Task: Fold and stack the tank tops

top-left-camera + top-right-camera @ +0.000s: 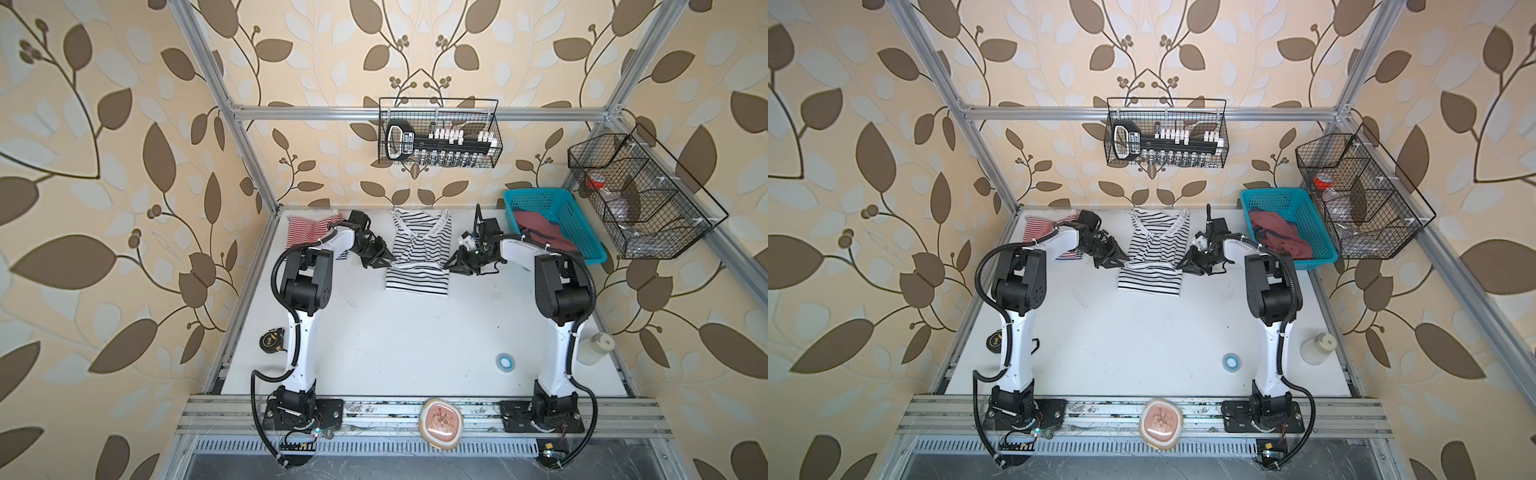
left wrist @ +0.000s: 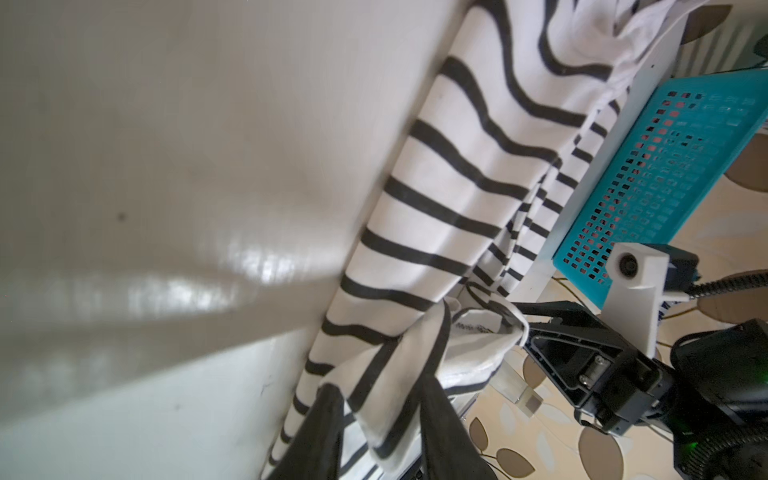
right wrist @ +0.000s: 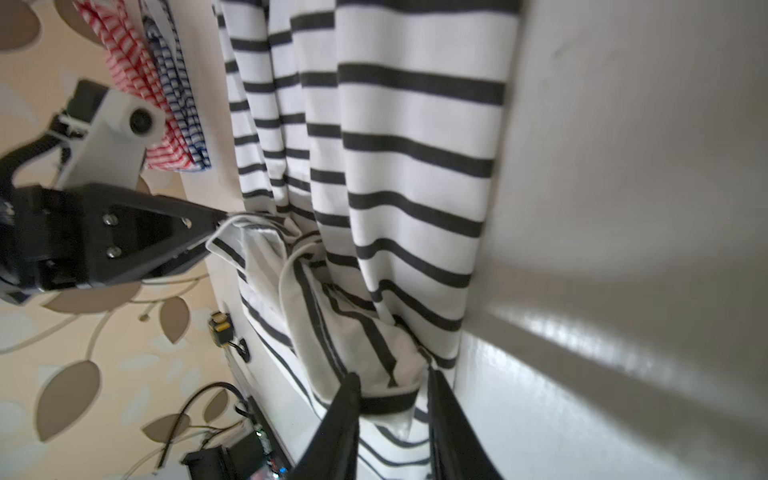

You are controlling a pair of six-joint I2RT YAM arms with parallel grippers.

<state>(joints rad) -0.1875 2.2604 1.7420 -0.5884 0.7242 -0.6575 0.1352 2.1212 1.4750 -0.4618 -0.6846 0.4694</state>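
Narrowly parted, the left claw (image 1: 392, 262) and right claw (image 1: 446, 266) straddle a fold of the black-striped top (image 1: 417, 245), grip unclear; behind the left claw its arm (image 1: 338, 241) half hides the red-striped top (image 1: 307, 226).

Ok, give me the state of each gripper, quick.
Left gripper: open, straddling the black-and-white striped top at its bunched edge.
Right gripper: open, straddling that top's opposite edge.

The left arm (image 1: 341, 242) hides the near part of the red-and-white striped top (image 1: 307, 228).
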